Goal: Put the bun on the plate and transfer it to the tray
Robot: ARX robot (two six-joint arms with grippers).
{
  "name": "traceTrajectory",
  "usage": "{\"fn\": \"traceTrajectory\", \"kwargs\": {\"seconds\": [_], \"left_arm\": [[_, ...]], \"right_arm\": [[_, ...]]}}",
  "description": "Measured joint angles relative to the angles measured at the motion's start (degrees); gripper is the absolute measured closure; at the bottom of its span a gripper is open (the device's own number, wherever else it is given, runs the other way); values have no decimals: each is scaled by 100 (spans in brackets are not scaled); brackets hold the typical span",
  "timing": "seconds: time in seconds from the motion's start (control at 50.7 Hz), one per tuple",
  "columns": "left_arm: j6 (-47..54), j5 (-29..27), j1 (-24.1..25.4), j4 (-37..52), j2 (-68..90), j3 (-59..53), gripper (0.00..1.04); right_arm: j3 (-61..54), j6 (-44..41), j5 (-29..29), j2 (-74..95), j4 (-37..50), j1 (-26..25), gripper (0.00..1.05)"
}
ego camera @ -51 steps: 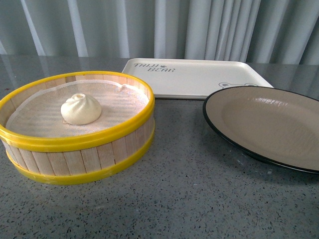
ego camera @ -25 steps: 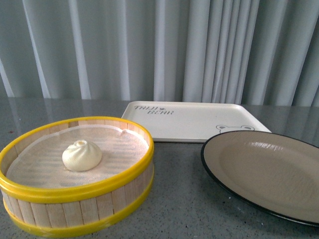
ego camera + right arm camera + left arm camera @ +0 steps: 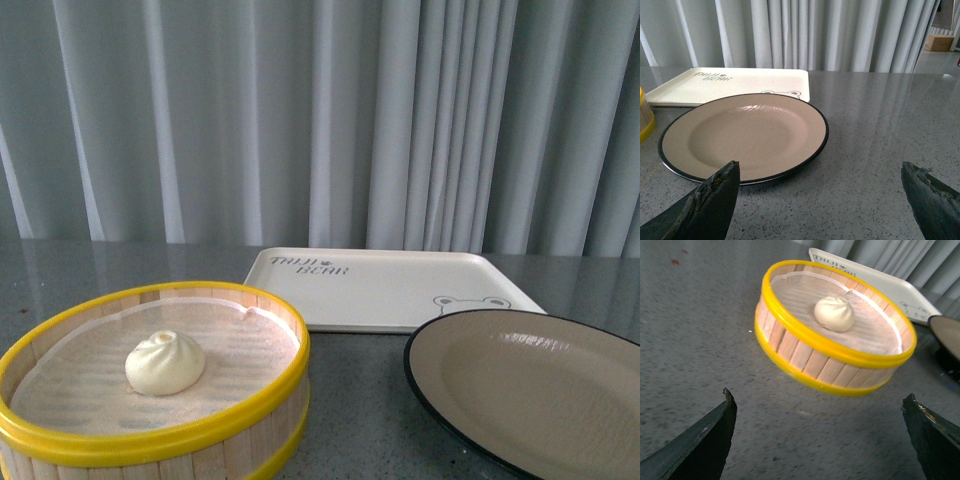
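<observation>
The creamy-white bun [image 3: 164, 362] lies inside a yellow-rimmed wooden steamer basket [image 3: 240, 410] at the front left; it also shows in the left wrist view [image 3: 834, 313]. The beige plate [image 3: 540, 385] with a black rim sits empty at the front right, and also shows in the right wrist view [image 3: 747, 135]. The cream tray [image 3: 385, 285] with "TAIJI BEAR" lettering lies behind them, empty. My left gripper [image 3: 820, 437] is open over bare table, short of the basket. My right gripper [image 3: 822, 200] is open over the table just short of the plate. Neither gripper shows in the front view.
The table [image 3: 360, 400] is grey speckled stone. Grey-white curtains [image 3: 320, 120] hang close behind its far edge. The basket and plate stand a hand's width apart. In the right wrist view a cardboard box [image 3: 940, 42] sits far off beyond the table.
The front view has tilted upward: the basket, plate and tray sit lower in the picture and more curtain shows. The objects themselves have not shifted relative to one another.
</observation>
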Motion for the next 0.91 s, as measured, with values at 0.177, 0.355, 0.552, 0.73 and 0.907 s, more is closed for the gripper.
{"fn": "traceTrajectory", "kwargs": {"seconds": [0.177,0.355,0.552,0.73,0.907], "left_arm": [[-264,85,-315,1093,1696,1213,7],[708,-61,-850,481,3429,2802,7],[1241,-356,-1093,-236,4898,3840,7],[1189,-621,-1486,-308,6146,4631,7],[1187,-1080,-1735,-490,6857,5136,7]], "right_arm": [[0,0,2,0,0,0,9],[0,0,2,0,0,0,9],[0,0,2,0,0,0,9],[0,0,2,0,0,0,9],[0,0,2,0,0,0,9]]}}
